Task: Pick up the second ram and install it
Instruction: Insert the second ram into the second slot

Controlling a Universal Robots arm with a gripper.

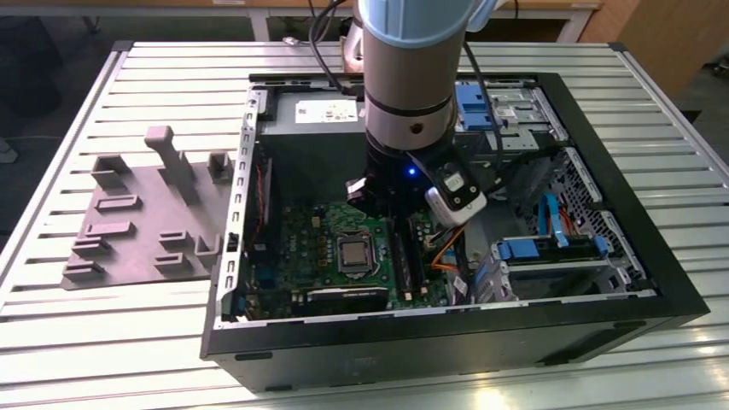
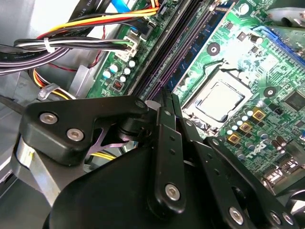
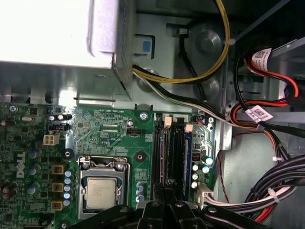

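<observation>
Robot gripper (image 2: 167, 101), fingers pressed together, sits over the second ram (image 3: 162, 152), upright in its slot beside the processor (image 3: 101, 193); likely light, stiff, fragile, best pinched along its top edge.

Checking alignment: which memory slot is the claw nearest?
The memory slot beside the processor socket; the claw roughly lines up with it, while the blue-edged slot by the capacitors lies farthest away.

A pale blue cap (image 1: 416, 21) is topping the grey metal cylindrical arm (image 1: 405, 81); black cables (image 1: 472, 75) are running beside the arm; below the arm, a small blue light (image 1: 411, 172) is glowing beside a white-and-black camera pod (image 1: 456, 195); the matte black gripper (image 2: 169, 100) is showing silver screw heads (image 2: 172, 192).
</observation>
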